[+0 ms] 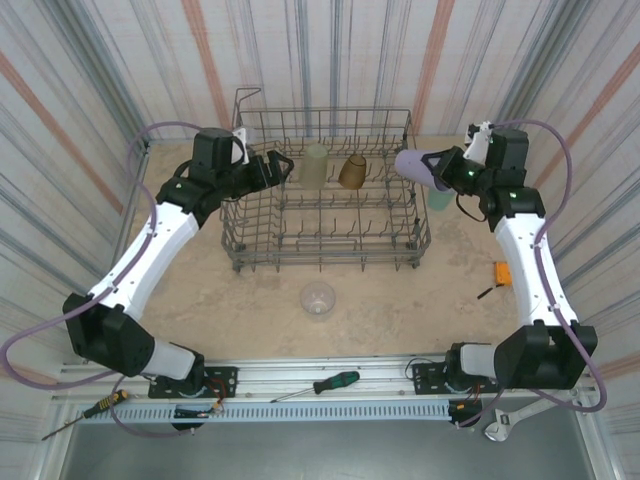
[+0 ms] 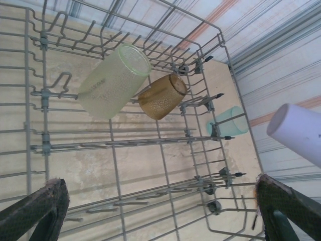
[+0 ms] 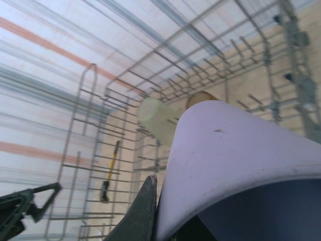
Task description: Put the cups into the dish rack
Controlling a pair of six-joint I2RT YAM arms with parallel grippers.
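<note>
Right tool [image 1: 443,172] is clamped on the lavender cup [image 1: 418,164], holding it in the air just over the right wall of the dish rack [image 1: 330,262]. In the right wrist view one dark finger [image 3: 144,213] lies against the outside of the cup's wall at the open rim. Its mate is hidden, so I judge it a pinch across the wall at the mouth. That is a sensible hold for such a thing: a thin plastic tumbler is light, smooth and likely to give a little under pressure. A gentle squeeze at the rim should serve, while a hard one might bow it or let it twist. The cup's long axis lies nearly level, closed base leading toward the rack's inside and mouth back toward the wrist, so it would need tipping before it sits over the tines [image 1: 335,228]. Left tool [image 1: 277,168] hovers over the rack's left end with its jaws spread wide and nothing between them. Farther in, the pale yellow-green cup [image 1: 316,165] and the amber cup [image 1: 351,171] lean among the tines of the far row, just beside each other. Outside the basket, the teal cup [image 1: 438,197] stands on the surface [image 1: 200,310] just beside the right wall, and a clear cup [image 1: 317,298] sits in front of the rack, apart from it.
</note>
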